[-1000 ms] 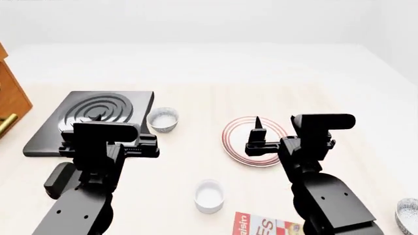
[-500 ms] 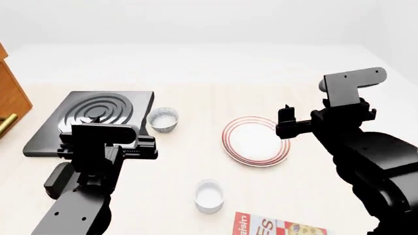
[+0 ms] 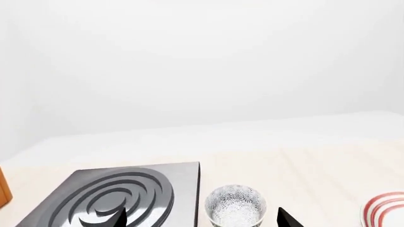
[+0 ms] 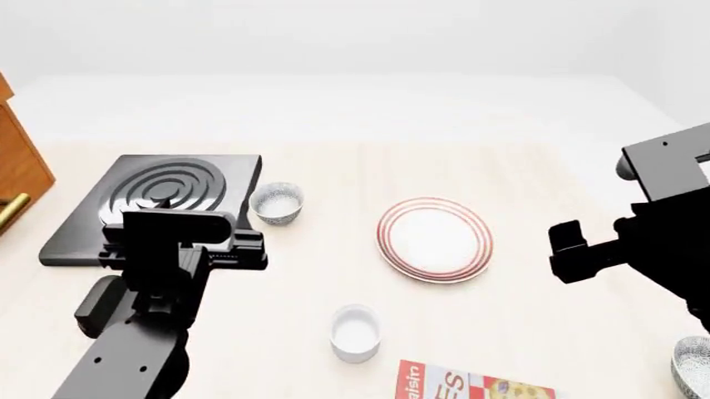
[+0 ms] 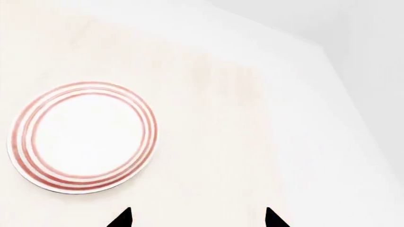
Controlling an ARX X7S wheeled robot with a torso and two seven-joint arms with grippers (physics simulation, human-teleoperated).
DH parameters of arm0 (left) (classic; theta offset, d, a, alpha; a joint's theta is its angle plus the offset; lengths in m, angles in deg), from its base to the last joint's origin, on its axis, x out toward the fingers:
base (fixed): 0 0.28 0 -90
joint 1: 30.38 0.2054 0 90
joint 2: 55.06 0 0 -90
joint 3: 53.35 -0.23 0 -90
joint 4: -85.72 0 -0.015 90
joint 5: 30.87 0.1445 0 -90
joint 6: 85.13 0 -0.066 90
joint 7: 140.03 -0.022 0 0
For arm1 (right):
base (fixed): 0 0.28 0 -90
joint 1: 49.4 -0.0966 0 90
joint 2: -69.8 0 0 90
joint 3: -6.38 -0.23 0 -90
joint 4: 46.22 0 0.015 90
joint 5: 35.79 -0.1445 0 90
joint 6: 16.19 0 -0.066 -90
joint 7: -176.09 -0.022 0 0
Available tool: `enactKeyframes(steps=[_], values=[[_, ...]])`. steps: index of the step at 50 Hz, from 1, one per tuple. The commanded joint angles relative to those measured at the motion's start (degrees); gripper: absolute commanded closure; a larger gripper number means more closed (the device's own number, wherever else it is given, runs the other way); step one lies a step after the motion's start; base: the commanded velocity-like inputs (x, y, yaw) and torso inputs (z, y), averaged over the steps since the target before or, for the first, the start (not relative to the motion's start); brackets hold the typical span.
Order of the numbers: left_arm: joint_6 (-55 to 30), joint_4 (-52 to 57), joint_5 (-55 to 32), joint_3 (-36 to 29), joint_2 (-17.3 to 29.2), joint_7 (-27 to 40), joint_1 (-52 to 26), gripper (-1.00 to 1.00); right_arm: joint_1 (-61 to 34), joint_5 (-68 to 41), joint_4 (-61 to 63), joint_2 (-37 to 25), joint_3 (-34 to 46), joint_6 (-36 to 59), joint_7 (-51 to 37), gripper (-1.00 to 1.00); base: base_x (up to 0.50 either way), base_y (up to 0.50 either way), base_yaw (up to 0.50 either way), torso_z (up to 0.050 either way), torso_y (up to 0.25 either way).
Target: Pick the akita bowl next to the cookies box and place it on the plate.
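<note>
Where the table's near right corner meets the head view's edge, the akita bowl point(image 4: 692, 366) sits half cut off, speckled outside, white inside, to the right of the cookies box point(image 4: 471, 385), w/ a gap of bare table between them. Box lies flat at the bottom edge of the head view, only its far part showing, red w/ white letters & a cookie pic. Plate point(image 4: 434, 238) is further back, mid-table, nothing on it, well apart from bowl and box; right wrist cam also shows it point(image 5: 82, 137), bare. Right gripper point(image 4: 574, 252) hangs above the table to the right of the plate, over the stretch between plate & bowl, touching nothing; in the right wrist view two dark fingertips point(image 5: 121, 219) stand wide apart w/ only table between them, so jaws are spread & hold nothing. White cup point(image 4: 355, 332) stands near the box, on its far left side. Second speckled bowl point(image 4: 276, 203) sits just beside the right edge of the black stove plate point(image 4: 155, 204) w/ raised rings; left wrist cam shows same pair, bowl point(image 3: 235, 206) & stove point(image 3: 120, 198). Left gripper point(image 4: 194, 246) hovers above the stove's near edge; its tips point(image 3: 287, 220) show far apart in the left wrist view, spread, nothing held. Wooden cabinet point(image 4: 20, 166) w/ brass handle at far left.
</note>
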Motion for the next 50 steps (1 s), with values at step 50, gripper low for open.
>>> enactKeyframes(steps=[50], values=[[1.73, -2.83, -1.02, -1.5, 0.66, 0.67, -1.04, -1.0, 29.06, 12.7, -0.79, -19.54, 9.16, -19.39, 17.49, -1.0, 0.0, 0.0, 0.0, 0.0, 0.0]])
